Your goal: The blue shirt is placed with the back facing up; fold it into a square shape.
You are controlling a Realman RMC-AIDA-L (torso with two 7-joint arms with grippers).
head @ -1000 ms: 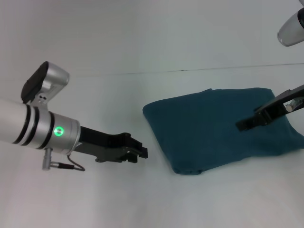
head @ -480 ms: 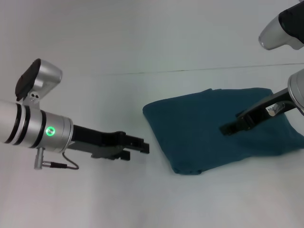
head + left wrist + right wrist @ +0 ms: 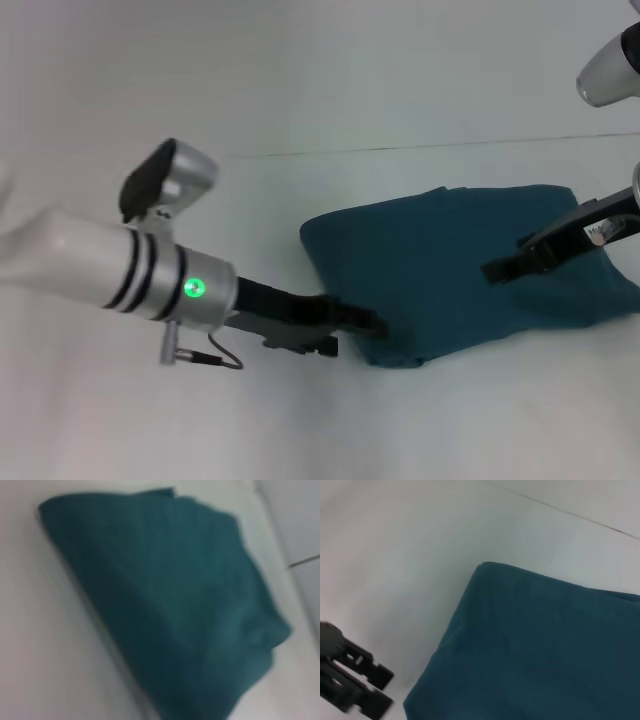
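I log: folded dark teal-blue cotton shirt point(image 3: 460, 270), centre-right; left gripper point(image 3: 368, 324) at its lower-left edge, right gripper point(image 3: 497, 269) above it, grip widths unreadable.

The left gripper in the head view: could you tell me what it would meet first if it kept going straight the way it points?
Probably the folded dark teal-blue cotton shirt: the left gripper points at its near left corner, seemingly already at the edge.

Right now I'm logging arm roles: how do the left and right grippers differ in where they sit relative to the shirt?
The left gripper sits low at the blue shirt's near-left corner; the right gripper hangs over the shirt's right half. The left reaches from bare table, the right from the shirt's far-right side. Both are black and point at the shirt.
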